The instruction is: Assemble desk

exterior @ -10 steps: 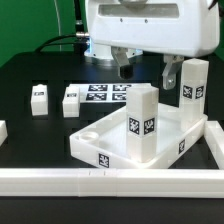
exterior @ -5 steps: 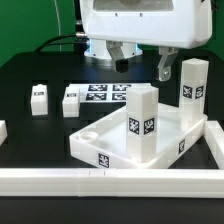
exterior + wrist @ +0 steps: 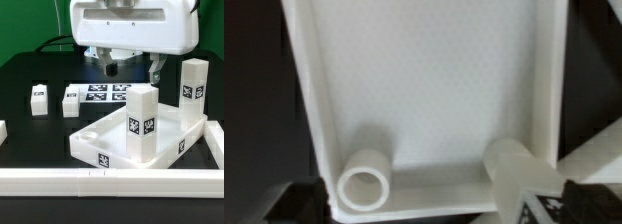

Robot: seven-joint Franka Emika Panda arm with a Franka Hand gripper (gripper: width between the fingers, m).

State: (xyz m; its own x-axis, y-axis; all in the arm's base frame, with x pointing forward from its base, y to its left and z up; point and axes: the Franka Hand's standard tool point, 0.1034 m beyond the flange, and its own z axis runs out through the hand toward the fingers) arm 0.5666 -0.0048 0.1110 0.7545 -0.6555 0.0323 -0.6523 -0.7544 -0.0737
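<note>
The white tabletop [image 3: 85,148] lies on the black table [image 3: 30,70] as a rimmed tray, near the white border rails [image 3: 60,181]. Inside it 2 legs stand upright: the front leg [image 3: 143,122] by the near rim, and the rear leg [image 3: 193,88] at the far corner on the exterior view's right. 1 round socket [image 3: 367,178] shows empty in the wrist view. The gripper [image 3: 131,72] hangs above the tray's near edge. Its fingers [image 3: 110,68] are spread wide, grip nothing and touch no part. 1 loose leg [image 3: 40,98] and a second loose leg [image 3: 70,99] lie toward the exterior view's left, beside the marker board [image 3: 108,93].
</note>
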